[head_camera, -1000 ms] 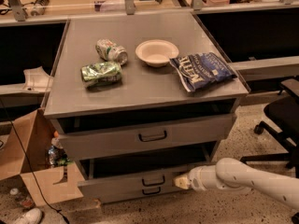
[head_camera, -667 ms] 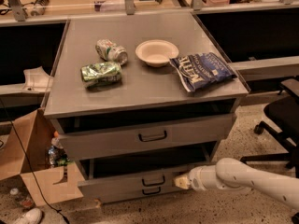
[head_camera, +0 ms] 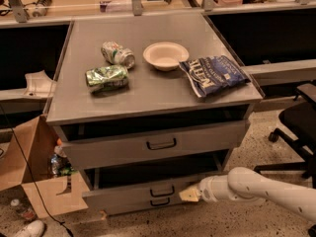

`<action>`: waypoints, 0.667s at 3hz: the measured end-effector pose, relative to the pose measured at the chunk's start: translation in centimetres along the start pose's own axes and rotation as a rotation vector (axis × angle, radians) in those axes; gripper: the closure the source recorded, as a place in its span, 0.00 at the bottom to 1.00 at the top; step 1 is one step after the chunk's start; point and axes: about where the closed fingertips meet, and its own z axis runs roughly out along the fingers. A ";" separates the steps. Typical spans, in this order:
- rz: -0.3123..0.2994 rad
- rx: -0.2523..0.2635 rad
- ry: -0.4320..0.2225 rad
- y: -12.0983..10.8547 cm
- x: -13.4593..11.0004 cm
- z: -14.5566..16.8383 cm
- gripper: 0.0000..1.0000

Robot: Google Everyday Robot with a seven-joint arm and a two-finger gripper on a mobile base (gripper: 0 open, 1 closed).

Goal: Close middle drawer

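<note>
While my gripper (head_camera: 190,194) sits low by the cabinet's (head_camera: 148,90) right side, tan tips opening wide, the middle drawer (head_camera: 123,196) lies just left of them. It is pulled out, its front faces the camera, and its long axis runs left to right. Its inside is dark. My arm (head_camera: 266,191) is cut off at the frame edge.

Grey middle drawer (head_camera: 128,195); cream pincer (head_camera: 189,194) at its front; green can (head_camera: 107,78); blue bag (head_camera: 215,74) (white lettering); off-white bowl (head_camera: 165,56).
</note>
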 end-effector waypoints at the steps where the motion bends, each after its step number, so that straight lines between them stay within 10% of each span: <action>1: 0.000 0.000 0.000 0.0 0.0 0.0 0.00; 2: 0.000 0.000 0.000 0.0 0.0 0.0 0.02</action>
